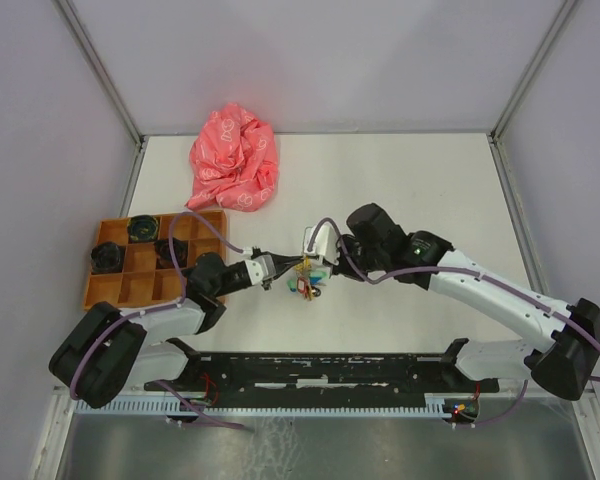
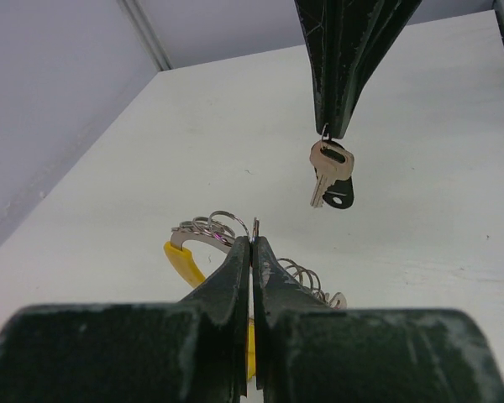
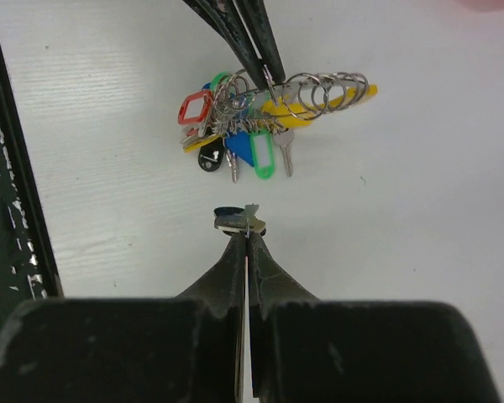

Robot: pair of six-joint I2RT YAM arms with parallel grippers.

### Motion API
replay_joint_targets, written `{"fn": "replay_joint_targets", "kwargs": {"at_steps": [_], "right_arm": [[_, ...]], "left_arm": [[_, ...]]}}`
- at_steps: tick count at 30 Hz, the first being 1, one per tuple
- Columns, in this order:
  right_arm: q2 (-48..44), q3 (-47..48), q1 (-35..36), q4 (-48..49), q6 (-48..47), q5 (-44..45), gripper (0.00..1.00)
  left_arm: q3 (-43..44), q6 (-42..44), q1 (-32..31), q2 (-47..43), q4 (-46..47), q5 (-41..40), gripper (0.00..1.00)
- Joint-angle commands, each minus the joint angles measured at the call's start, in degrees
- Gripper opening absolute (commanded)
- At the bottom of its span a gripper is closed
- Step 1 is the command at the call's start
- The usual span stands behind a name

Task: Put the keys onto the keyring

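Note:
My left gripper [image 2: 253, 242] is shut on one silver ring of the keyring [image 3: 319, 91], a yellow clip carrying several rings, keys and coloured tags. The bunch [image 1: 305, 283] hangs just over the white table between the two arms. My right gripper [image 3: 248, 234] is shut on the small loop of a silver key with a black tag [image 2: 332, 175]. That key dangles from its tips, apart from the bunch and a little to its side. A red tag [image 3: 193, 107] sits in the bunch; I cannot tell whether a red-headed key is there.
A crumpled pink cloth [image 1: 235, 158] lies at the back of the table. An orange compartment tray [image 1: 120, 290] with black parts stands at the left. A black rail [image 1: 320, 368] runs along the near edge, and grey walls close in the sides.

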Motion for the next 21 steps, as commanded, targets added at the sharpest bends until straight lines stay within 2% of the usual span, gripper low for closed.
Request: {"fn": "replay_joint_targets", "kwargs": {"at_steps": [1,9,21], "right_arm": [[-1.74,-0.94,1.74,6.38,-8.97,-0.83,0.01],[0.04,-1.79,3.66,9.31,-16.12,-1.70,0.01],[3.40,-3.83,5.18,15.57,-19.42,-0.04,0.01]], "left_arm": [[-0.68,6.29,-0.18,-1.21,8.33,2.94,0.03],[-3.32,8.81,-0.58,-0.53,12.83,2.37,0.03],[-3.92,9.92,-1.38,-0.18,13.93,3.60,0.03]]}}
